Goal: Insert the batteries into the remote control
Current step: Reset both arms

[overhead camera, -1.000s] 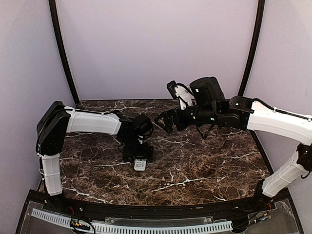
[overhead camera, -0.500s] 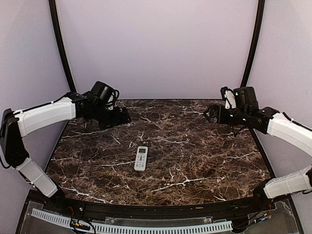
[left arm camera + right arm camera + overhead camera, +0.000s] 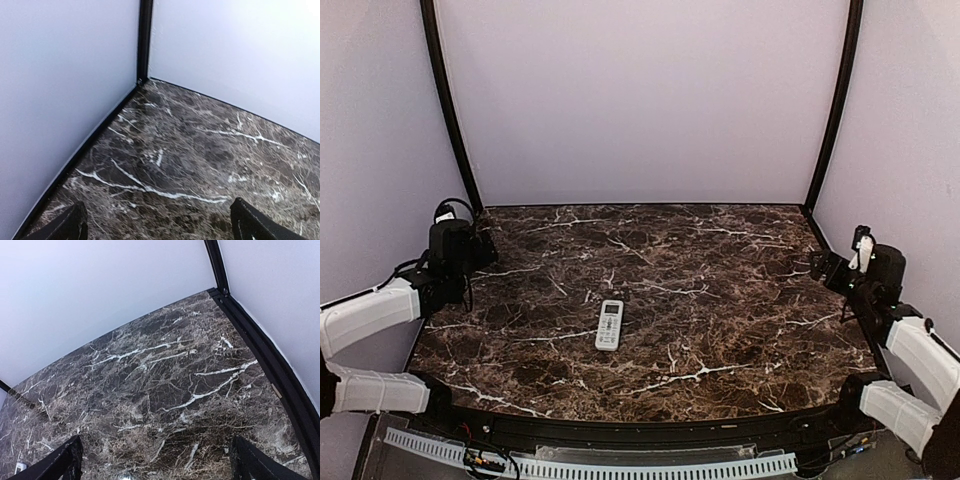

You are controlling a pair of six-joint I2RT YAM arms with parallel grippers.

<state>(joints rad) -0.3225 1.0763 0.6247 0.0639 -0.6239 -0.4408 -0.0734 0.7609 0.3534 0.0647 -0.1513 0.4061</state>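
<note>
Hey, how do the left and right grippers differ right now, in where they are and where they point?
The left gripper hangs by the left edge of the table; the right gripper hangs by its right edge, with the remote between them. The left gripper's camera looks into the back-left corner; the right gripper's takes in the back-right corner. Shared: both are open, empty and well away from the remote.

Lab robot test cell: plain lilac wall panels [image 3: 640, 100] close three sides of a marble-pattern desk [image 3: 740, 330]; black corner post [image 3: 145, 40] beyond left gripper [image 3: 159, 222], another beyond right gripper [image 3: 156, 460]; slotted cable duct [image 3: 620, 468] in front of both.
</note>
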